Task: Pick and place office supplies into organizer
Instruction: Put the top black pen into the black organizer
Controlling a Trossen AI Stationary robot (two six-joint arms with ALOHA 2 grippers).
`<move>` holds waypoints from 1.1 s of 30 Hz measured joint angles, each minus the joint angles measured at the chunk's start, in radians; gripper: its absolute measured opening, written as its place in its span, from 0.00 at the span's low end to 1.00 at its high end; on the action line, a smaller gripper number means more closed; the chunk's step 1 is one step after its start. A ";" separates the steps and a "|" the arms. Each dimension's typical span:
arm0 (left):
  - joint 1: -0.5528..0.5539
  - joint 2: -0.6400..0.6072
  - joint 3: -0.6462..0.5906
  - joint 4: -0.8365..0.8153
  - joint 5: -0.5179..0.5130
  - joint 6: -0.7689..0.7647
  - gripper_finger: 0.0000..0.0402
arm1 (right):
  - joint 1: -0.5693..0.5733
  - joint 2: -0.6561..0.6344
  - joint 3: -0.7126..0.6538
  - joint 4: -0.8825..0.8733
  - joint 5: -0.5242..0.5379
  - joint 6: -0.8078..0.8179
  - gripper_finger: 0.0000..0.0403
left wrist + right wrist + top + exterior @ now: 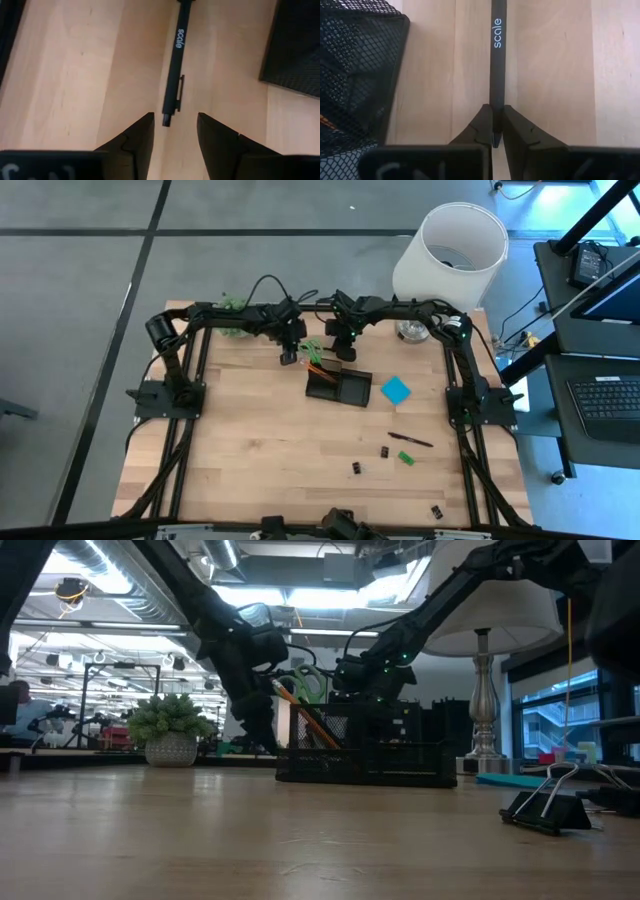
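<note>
A black pen marked "scale" (175,70) lies just beyond the black mesh organizer (338,386), between my two grippers. My left gripper (174,131) is open, and its fingers stand on either side of the pen's clip end without touching it. My right gripper (493,131) is shut on the pen's other end. In the organizer (365,755) stand orange pencils (305,720) and green-handled scissors (310,680). On the table lie the blue sticky-note pad (396,390), a second black pen (411,440), a small green piece (406,458) and black clips (357,468). My right gripper pinches the pen's end (494,112) between its two fingers, coming at it from above and slanting down. The pen runs straight on from the fingers (481,125), close over the wood beside the organizer. I cannot tell whether it is lifted clear.
A white-shaded lamp (450,250) stands at the far right corner and a potted plant (172,730) at the far left. A black binder clip (545,805) lies near the low camera. The near half of the table holds the small clips, the second black pen and the small green piece.
</note>
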 joint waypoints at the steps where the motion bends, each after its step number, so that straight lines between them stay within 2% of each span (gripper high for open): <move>1: -0.002 0.000 0.000 0.002 -0.002 0.001 0.37 | 0.000 0.000 0.000 0.001 0.000 0.000 0.06; 11: -0.010 0.040 0.000 0.038 -0.005 0.023 0.39 | 0.000 0.003 -0.001 0.030 -0.030 0.026 0.06; 20: -0.011 0.055 0.000 0.046 -0.082 0.018 0.36 | 0.000 0.003 -0.001 0.032 -0.031 0.025 0.06; 26: -0.012 0.055 0.000 0.045 -0.080 0.018 0.28 | 0.000 0.002 0.000 0.032 -0.031 0.025 0.06; 33: -0.015 0.055 0.000 0.039 -0.075 0.019 0.11 | 0.000 0.002 0.000 0.032 -0.029 0.025 0.09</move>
